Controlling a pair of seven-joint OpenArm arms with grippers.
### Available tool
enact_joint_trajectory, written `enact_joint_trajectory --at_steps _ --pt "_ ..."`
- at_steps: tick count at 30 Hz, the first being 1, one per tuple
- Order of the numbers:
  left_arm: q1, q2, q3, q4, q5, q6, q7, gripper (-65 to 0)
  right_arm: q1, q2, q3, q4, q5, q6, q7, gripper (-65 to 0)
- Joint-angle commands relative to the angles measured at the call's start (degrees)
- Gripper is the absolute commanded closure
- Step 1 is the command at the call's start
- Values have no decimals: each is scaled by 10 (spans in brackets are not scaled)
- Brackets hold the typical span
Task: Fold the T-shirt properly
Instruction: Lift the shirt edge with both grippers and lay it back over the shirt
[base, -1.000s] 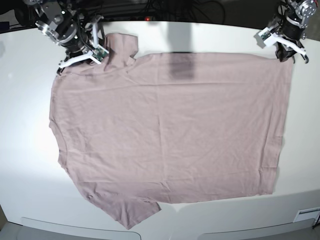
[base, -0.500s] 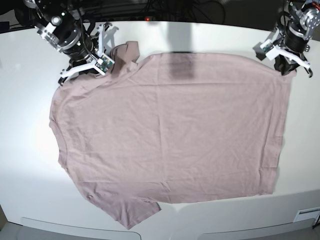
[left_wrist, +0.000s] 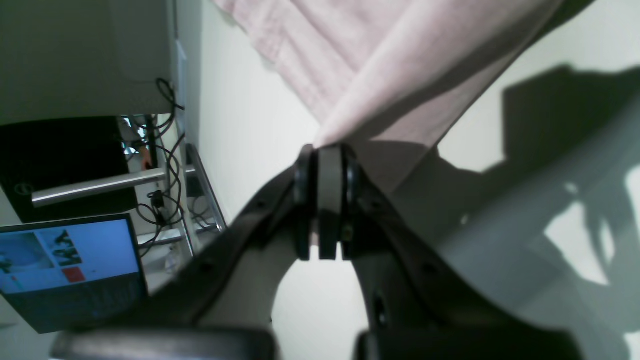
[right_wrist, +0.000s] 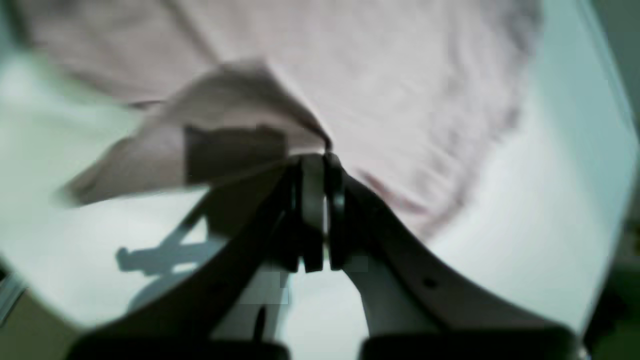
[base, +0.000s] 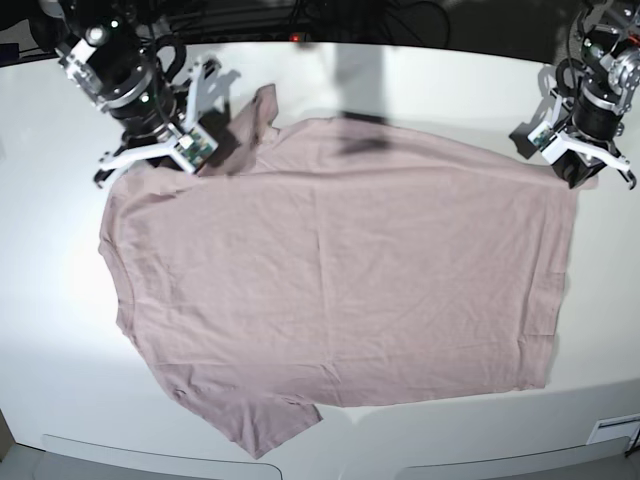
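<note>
The dusty pink T-shirt (base: 340, 270) lies spread flat over most of the white table (base: 420, 70), neck to the view's left, hem to the right. My right gripper (base: 215, 148) is at the far left corner by the sleeve. In the right wrist view the right gripper (right_wrist: 320, 157) is shut on a raised fold of the T-shirt (right_wrist: 400, 75). My left gripper (base: 580, 178) holds the far hem corner. The left wrist view shows the left gripper (left_wrist: 325, 150) shut on the T-shirt (left_wrist: 400, 60), which lifts away from the tabletop.
Dark cables (base: 300, 15) and equipment run behind the table's far edge. A laptop (left_wrist: 70, 265) with a lit screen stands off the table on the left arm's side. Bare table shows in a strip along the near edge (base: 450, 430) and on both sides.
Both grippers have come toward the near side with the shirt's far edge in them. The far edge now bows up off the table and the upper sleeve has crumpled.
</note>
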Motion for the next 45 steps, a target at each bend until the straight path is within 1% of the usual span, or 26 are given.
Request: enact_joint_trajectory --at_steps 1,3,5,6,8,11,14,18,22,26,28,29,33,35,38,40,43,45 --pt "-3 -10 -4 8 6 13 -5 0 3 6 18 11 -1 -17 2 0" --pt "-3 -10 -4 8 7 13 -11 0 3 6 47 11 10 -28 -6 0" --pt "-3 -8 -4 8 7 13 -16 0 3 4 77 11 38 -28 -7 0" --pt "-3 -6 -4 8 7 13 -16 0 3 2 92 11 42 -28 -6 0" --pt "-3 -1 -4 8 7 13 -18 0 3 -11 121 11 41 -28 -3 0" --pt "-8 9 -4 8 1 13 -24 0 3 -38 159 8 41 -28 4 0" --pt "-20 16 -4 8 -11 13 -24 0 3 -58 179 -5 41 -28 7 0" --pt "-41 22 -4 8 -21 13 -23 0 7 -62 181 -38 41 -28 30 0" --pt "-55 22 -4 8 -30 13 -22 0 37 -62 181 -88 43 -28 31 0" --pt "-60 22 -4 5 -33 13 -22 0 83 -62 181 -136 88 -28 33 0" --pt "-61 22 -4 2 -48 13 -22 0 108 -62 181 -157 98 -27 32 0" --pt "-61 22 -4 -2 -53 13 -22 0 119 -62 181 -167 101 -23 32 0" --pt "-67 22 -4 -16 -53 14 -26 0 152 -62 181 -201 116 12 31 0" --pt "-82 22 -4 -30 -53 14 -38 0 163 -62 181 -211 127 21 32 0" --pt "-115 22 -4 -60 -56 14 -62 0 179 -62 181 -221 143 25 32 0" --pt "-141 23 -4 -78 -77 14 -65 0 191 -62 181 -227 152 27 32 0" --pt "-178 23 -4 -101 -116 14 -71 0 209 -62 181 -240 170 43 32 0" --pt "-196 24 -4 -114 -136 13 -76 0 218 -62 181 -247 178 47 32 0"
